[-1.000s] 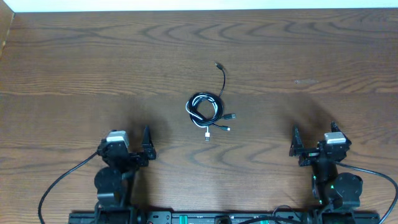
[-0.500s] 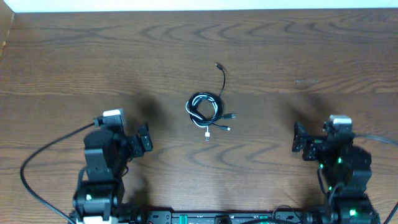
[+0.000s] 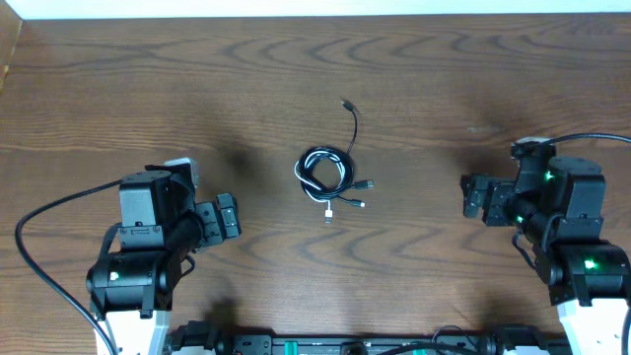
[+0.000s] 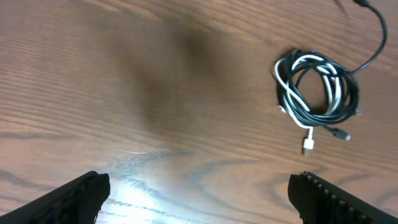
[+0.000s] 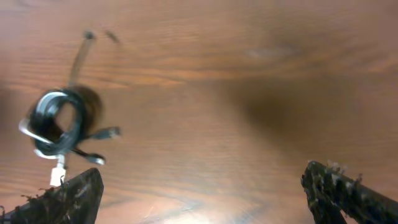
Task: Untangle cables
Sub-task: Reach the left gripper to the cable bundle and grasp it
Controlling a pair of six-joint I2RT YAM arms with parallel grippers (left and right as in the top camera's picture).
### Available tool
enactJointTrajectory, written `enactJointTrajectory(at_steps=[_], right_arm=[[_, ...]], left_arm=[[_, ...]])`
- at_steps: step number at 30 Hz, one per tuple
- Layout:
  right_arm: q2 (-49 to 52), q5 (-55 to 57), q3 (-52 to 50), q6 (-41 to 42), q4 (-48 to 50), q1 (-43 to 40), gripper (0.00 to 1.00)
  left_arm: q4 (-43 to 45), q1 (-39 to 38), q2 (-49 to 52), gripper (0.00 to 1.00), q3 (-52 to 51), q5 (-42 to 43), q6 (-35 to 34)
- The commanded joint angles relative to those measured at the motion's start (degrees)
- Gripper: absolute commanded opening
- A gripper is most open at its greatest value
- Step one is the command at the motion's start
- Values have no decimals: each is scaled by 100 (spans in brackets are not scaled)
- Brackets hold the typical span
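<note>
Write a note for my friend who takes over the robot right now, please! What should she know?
Left tool: open, empty, to the left of the cables, apart from them.
Right tool: open, empty, off to their right.
Things: white cable and black cable lie coiled together in the middle of the table; the black one's tail runs toward the far edge.
Done: nothing; neither tool touches a cable.
Left: take hold of the cables and pull the two apart.
</note>
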Motion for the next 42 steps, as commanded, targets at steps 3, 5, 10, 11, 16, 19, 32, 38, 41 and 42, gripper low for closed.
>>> enactJointTrajectory(at_steps=[3, 5, 10, 11, 16, 19, 32, 38, 41, 42], right_arm=[[4, -422, 142, -105, 214, 50, 99], [15, -245, 142, -105, 129, 50, 99], [46, 372, 142, -153, -33, 50, 99], [46, 411, 142, -153, -20, 50, 99], [46, 411, 142, -151, -33, 50, 99], [46, 411, 142, -151, -31, 50, 99], [46, 411, 142, -149, -35, 50, 99], [46, 411, 142, -149, -35, 50, 99], [46, 411, 142, -151, -35, 50, 99], [46, 411, 142, -149, -35, 50, 99]], left_arm=[[715, 28, 44, 97, 164, 409, -485], [815, 9, 188, 97, 282, 396, -485], [435, -575, 1576, 97, 1436, 59, -490], [378, -741, 1832, 97, 1615, 13, -487], [507, -1484, 2909, 97, 2011, -85, -855], [831, -1882, 3488, 97, 2011, -87, -857], [1392, -2398, 5523, 84, 2006, -542, -3200], [1740, -2568, 6054, 51, 2006, -540, -3134], [1781, -2621, 6072, 29, 2006, -542, -3134], [1779, -2621, 6070, 21, 2006, -542, -3134]])
